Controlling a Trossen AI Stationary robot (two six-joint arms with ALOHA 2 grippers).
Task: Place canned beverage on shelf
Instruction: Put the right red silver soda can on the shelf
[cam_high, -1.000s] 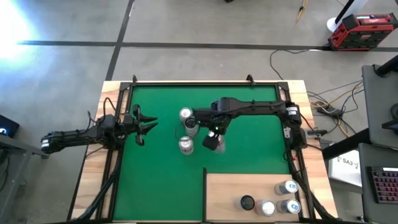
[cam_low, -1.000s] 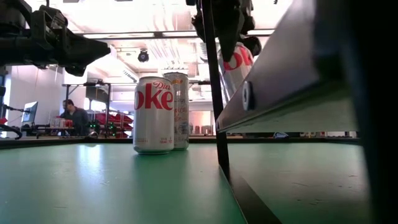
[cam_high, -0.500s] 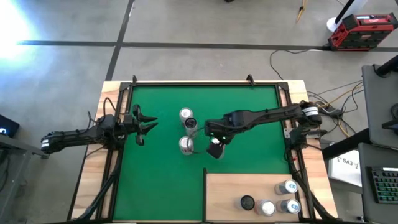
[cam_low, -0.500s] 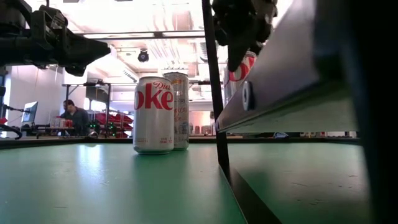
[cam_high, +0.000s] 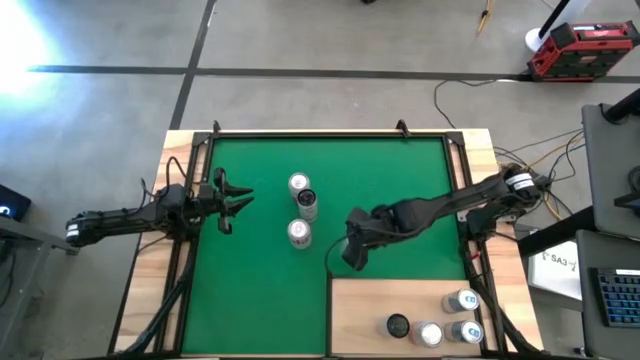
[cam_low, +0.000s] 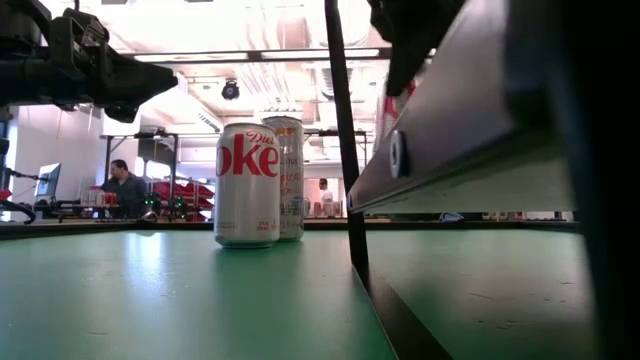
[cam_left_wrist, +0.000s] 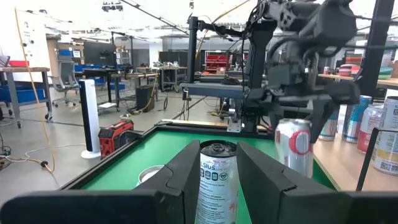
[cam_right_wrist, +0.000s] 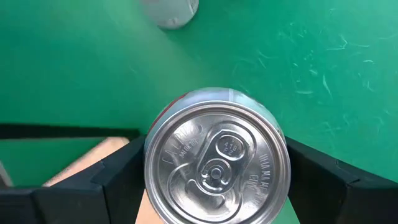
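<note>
Right gripper (cam_high: 352, 252) has carried its can (cam_right_wrist: 217, 167) away from the standing cans and now hangs at the far left corner of the shelf (cam_high: 380, 300), where a second ago it was beside the can pair out on the green mat (cam_high: 260, 200). Left arm unchanged.

Step in hand: transport of the canned beverage toward the shelf. Right jaws are spread wide around the can body and pinching it on both sides; the right wrist view looks straight down on the can's lid, with the shelf's pale corner showing just under it. The can is off the surface, upright.

Next move, as I judge it: carry further over the shelf panel, clear of the four cans (cam_high: 460, 300) at its right end, lower until the base seats, then release.

Left gripper (cam_high: 232, 200) waits beyond the shelf at the mat's left border, jaws narrowly parted, holding nothing; a slim silver-white can (cam_left_wrist: 216, 180) with a black top stands beyond them.

Hard to make out:
- High view: the held can is hidden under the gripper.
- Low view: the shelf edge and a post block most of the held can.
- Height of the can above the shelf: cannot tell.
</note>
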